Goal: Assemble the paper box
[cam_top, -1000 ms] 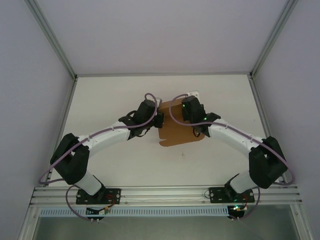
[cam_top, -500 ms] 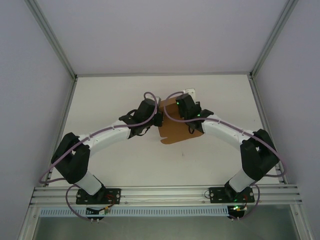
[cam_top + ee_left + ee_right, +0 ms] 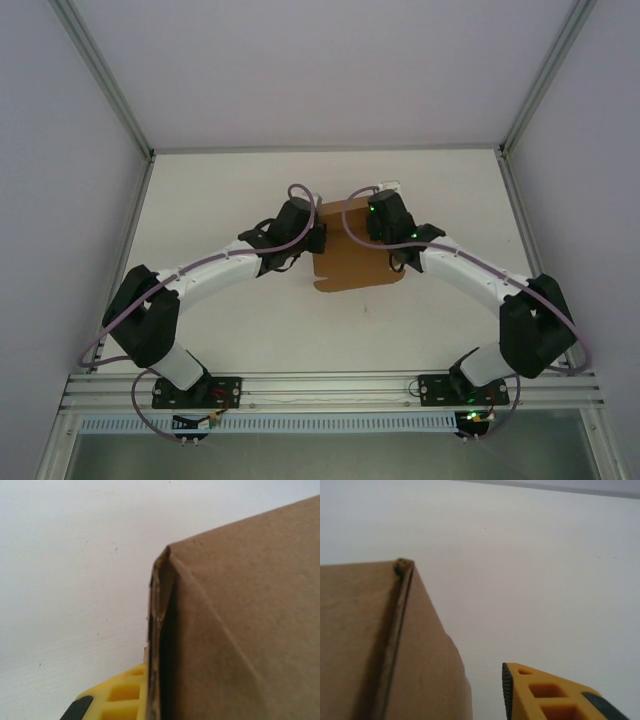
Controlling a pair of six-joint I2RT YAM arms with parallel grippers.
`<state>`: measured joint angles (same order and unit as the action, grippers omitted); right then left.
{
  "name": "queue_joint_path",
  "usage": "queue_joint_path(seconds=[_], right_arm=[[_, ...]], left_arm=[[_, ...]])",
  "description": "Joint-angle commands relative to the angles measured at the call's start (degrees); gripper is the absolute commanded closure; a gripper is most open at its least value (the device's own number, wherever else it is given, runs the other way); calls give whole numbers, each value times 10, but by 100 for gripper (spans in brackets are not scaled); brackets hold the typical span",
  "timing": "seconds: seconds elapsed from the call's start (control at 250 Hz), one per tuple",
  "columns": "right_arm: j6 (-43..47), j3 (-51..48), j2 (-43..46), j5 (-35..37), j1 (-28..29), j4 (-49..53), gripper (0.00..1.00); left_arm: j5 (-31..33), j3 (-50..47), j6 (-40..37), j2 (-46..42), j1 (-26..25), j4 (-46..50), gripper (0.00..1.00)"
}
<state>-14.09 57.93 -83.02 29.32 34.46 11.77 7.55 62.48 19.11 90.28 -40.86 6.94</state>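
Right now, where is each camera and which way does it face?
Top: above and behind, looking down on the box; left arm and right arm show.
Left wrist: close on a box edge; its yellow finger shows.
Right wrist: close on a box corner; its yellow finger shows.
All share the box.

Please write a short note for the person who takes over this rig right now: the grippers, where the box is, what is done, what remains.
Left gripper: at the left edge of the paper box. One yellow finger sits beside a folded edge. Open or shut cannot be told.
Right gripper: over the box's far right part. Its visible finger is apart from the cardboard. State unclear.
Box: mid-table, mostly flat from above.
Done: some folds started.
Left: closing it into a box.
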Motion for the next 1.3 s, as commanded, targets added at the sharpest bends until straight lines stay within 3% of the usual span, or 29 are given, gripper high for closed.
queue_joint_path(seconds=[0.0,0.22,0.375,0.451,0.595,0.675,0.767,0.942,1.118,1.298], right_arm=[[1,-20,33,-60,-6,11,63],[1,-47,69,-106,-6,7,49],[-18,-46,89,-137,-7,-2,31],[-32,-42,98,-127,-6,-3,21],[-39,-43,116,-64,-7,-1,17],[-40,-47,130,-53,-6,7,0],[-65,-52,158,-38,-7,19,0],[-124,-64,244,15,-13,66,0],[-147,-45,295,13,-28,166,0],[-135,-21,283,13,-35,237,0]], left_arm=[[9,17,13,-4,-2,17,100],[11,23,12,1,-2,20,100],[12,26,15,5,-2,22,100],[12,26,17,7,-2,24,100],[17,28,18,2,-2,29,100],[18,34,17,3,-2,42,100],[19,54,2,11,-1,78,100],[-25,145,-168,58,-1,233,100],[-124,253,-476,115,0,482,100],[21,373,-628,203,-14,646,100]])
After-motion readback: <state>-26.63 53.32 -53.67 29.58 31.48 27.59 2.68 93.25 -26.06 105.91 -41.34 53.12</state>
